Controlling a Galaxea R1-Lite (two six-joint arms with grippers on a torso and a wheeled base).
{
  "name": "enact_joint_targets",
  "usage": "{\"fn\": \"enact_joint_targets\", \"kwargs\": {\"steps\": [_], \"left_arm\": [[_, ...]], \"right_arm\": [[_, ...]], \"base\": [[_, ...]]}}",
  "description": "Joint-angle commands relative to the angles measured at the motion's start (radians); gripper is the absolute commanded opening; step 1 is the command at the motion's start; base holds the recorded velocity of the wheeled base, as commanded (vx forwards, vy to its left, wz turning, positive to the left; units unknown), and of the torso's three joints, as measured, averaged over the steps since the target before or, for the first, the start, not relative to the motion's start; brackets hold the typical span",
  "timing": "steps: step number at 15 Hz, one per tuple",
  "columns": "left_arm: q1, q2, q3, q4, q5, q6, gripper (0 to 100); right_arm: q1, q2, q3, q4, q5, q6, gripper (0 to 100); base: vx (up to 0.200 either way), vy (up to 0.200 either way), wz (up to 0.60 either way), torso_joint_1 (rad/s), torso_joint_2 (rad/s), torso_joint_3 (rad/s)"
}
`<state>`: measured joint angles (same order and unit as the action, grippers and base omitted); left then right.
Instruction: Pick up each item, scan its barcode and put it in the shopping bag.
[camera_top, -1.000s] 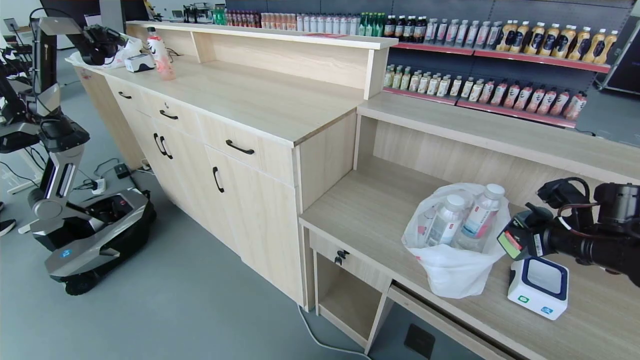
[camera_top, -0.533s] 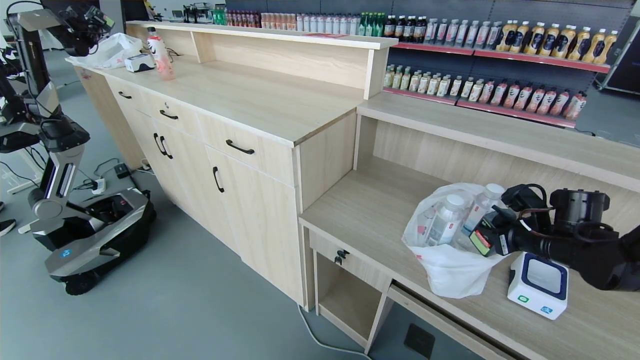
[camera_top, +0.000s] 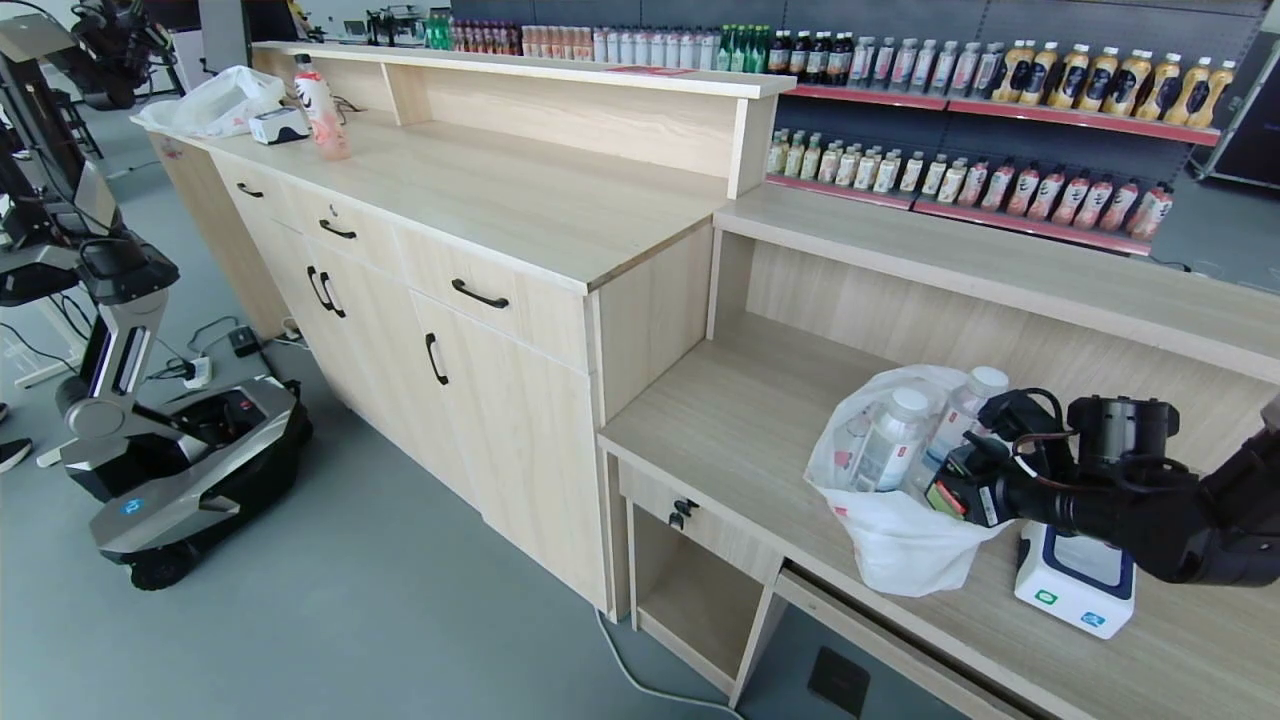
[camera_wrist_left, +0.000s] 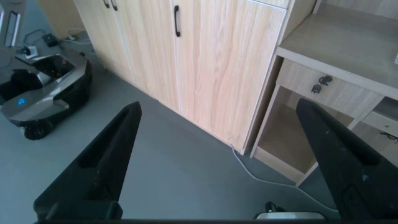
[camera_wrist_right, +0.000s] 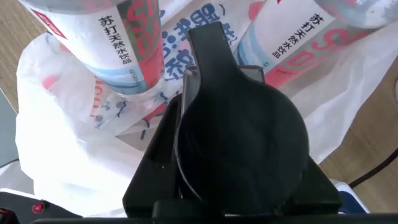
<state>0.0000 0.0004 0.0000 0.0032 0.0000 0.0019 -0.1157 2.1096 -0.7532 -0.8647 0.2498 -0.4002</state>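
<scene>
- My right pincer (camera_top: 985, 480) is shut tight on a small dark round item (camera_top: 950, 490). One end of the item has a red and green label.
- I hold the item just above the open mouth of the shopping bag (camera_top: 900, 540). I cannot tell if it touches the bag.
- The bag is thin, white, crinkly plastic. It sits on the table (camera_top: 740, 420), which is pale wood with lines in it.
- Two bottles (camera_top: 890, 435) stand inside the bag. They are clear plastic with round white caps and blue and red labels.
- A white box scanner (camera_top: 1078, 590) with a dark blue rim around its flat top sits just beside the bag, under my right arm.
- My left pincer (camera_wrist_left: 217, 109) is spread wide and holds nothing. It hangs over the smooth grey floor (camera_wrist_left: 186, 162), near the wooden cupboard doors (camera_wrist_left: 211, 56).
</scene>
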Motion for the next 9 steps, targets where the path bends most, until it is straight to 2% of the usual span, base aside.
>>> {"fn": "enact_joint_targets", "kwargs": {"steps": [1,9], "left_arm": [[0.0,0.0,0.0,0.0,0.0,0.001,100],[0.0,0.0,0.0,0.0,0.0,0.001,100]], "right_arm": [[-0.009,0.02,0.003,0.0,0.0,0.003,0],[-0.03,0.035,0.018,-0.002,0.002,0.095,0]], "base": [[0.0,0.0,0.0,0.0,0.0,0.0],[0.0,0.0,0.0,0.0,0.0,0.0]]}}
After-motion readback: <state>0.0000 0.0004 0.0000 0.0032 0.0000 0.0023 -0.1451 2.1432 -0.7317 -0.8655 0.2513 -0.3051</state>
